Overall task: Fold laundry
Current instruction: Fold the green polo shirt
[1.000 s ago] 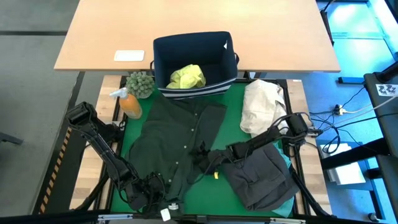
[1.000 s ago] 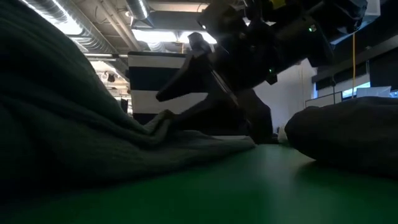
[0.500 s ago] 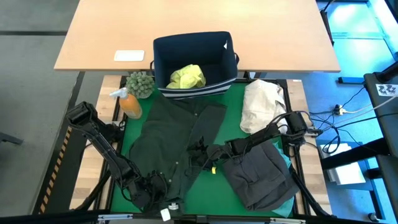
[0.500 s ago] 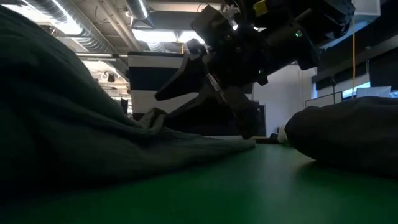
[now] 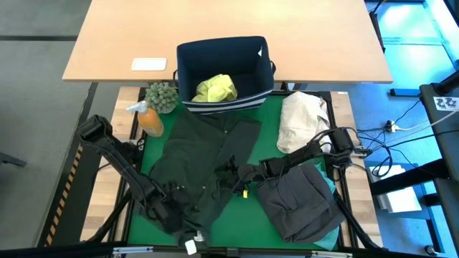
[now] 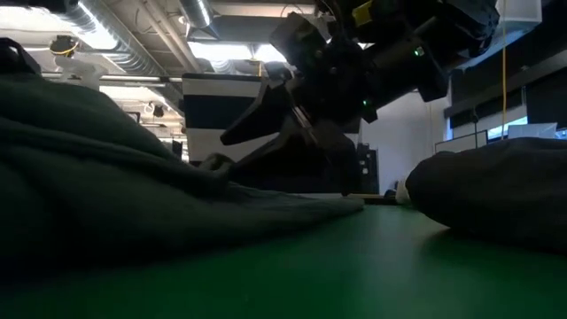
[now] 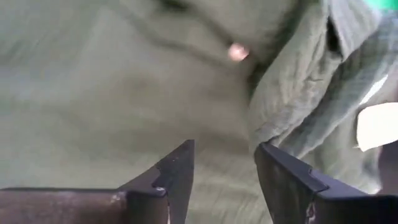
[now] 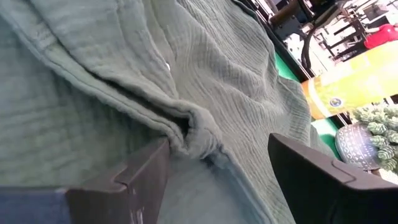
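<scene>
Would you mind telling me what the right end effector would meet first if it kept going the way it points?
Most likely the raised fold of the dark olive shirt, which sits just ahead between the open fingers of the right end effector; exact depth is unclear.

High view straight down, low view at table level, wrist views close — all sharing the dark shirt [image 5: 197, 161].
</scene>
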{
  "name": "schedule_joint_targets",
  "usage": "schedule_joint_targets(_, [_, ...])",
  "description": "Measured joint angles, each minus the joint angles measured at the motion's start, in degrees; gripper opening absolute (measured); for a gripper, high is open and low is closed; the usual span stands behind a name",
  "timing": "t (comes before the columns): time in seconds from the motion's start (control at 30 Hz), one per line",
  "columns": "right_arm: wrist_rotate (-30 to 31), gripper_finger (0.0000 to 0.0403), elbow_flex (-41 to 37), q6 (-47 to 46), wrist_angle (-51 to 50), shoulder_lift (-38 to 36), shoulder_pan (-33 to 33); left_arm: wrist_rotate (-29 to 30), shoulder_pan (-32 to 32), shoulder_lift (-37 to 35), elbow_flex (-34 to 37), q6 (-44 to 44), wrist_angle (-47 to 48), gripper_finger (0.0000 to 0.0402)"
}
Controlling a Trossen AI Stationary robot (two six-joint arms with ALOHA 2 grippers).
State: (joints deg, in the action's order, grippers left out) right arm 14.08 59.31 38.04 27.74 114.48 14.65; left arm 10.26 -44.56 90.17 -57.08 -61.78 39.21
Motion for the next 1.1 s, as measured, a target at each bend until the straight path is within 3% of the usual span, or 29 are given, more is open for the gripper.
schedule_joint_targets(0.17, [-2.0,0.0270,0.0,-1.6,2.8,0.0,-1.4,-4.1,-0.1,-2.2,0.0,-5.1,8.1,0.0166])
schedule_joint_targets(0.33, [-4.7,0.0270,0.0,-2.3,5.1,0.0,-3.7,-6.1,-0.9,-5.6,0.0,-9.9,9.5,0.0166])
schedule_joint_targets(0.5, [-4.8,0.0270,0.0,-3.3,10.1,0.9,-6.7,0.8,-2.8,-8.0,0.0,-11.2,9.8,0.0166])
schedule_joint_targets(0.63, [-8.5,0.0270,2.1,-4.0,12.7,4.0,-9.8,6.8,-3.5,-8.2,0.0,-11.3,8.7,0.0166])
schedule_joint_targets(0.8, [-8.7,0.0264,4.5,-4.8,9.6,5.0,-10.9,15.7,-4.5,-7.0,0.0,-8.4,-1.5,0.0166])
schedule_joint_targets(0.93, [-8.5,0.0237,4.7,-3.1,9.1,1.7,-7.7,18.0,-4.2,-5.5,0.0,-1.4,-12.7,0.0166])
schedule_joint_targets(1.1, [0.2,0.0206,4.6,0.0,0.0,-3.6,-2.2,18.0,-2.3,-2.0,-0.1,7.1,-24.3,0.0166])
